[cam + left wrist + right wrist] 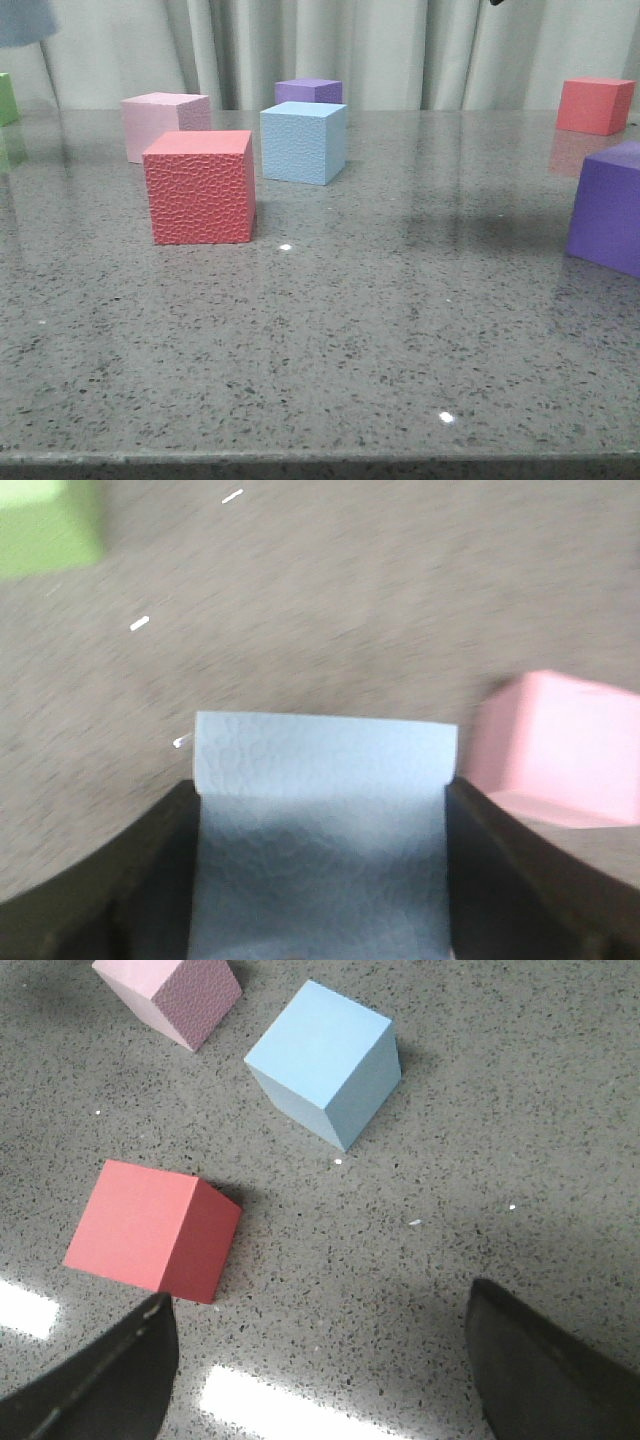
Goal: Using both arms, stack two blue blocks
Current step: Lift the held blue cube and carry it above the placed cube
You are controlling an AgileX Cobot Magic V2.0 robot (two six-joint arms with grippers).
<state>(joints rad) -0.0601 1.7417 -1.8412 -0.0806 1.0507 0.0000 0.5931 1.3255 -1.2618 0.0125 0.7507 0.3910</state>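
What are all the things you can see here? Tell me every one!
Pale sky-blue foam cubes: two; one on the table behind the red one, one held between the left fingers.
Red foam cubes: two; one near the front left, one far right at the back.
Pale pink foam cube: one, back left.
Purple foam cubes: two; one at the back behind the blue, one at the right edge.
Green foam cube: one, far left edge.
Grey speckled stone table: one, under everything.
Pale curtain: one, behind.
Left gripper: dark fingers shut on a blue cube.
Right gripper: dark fingers open, above the table.
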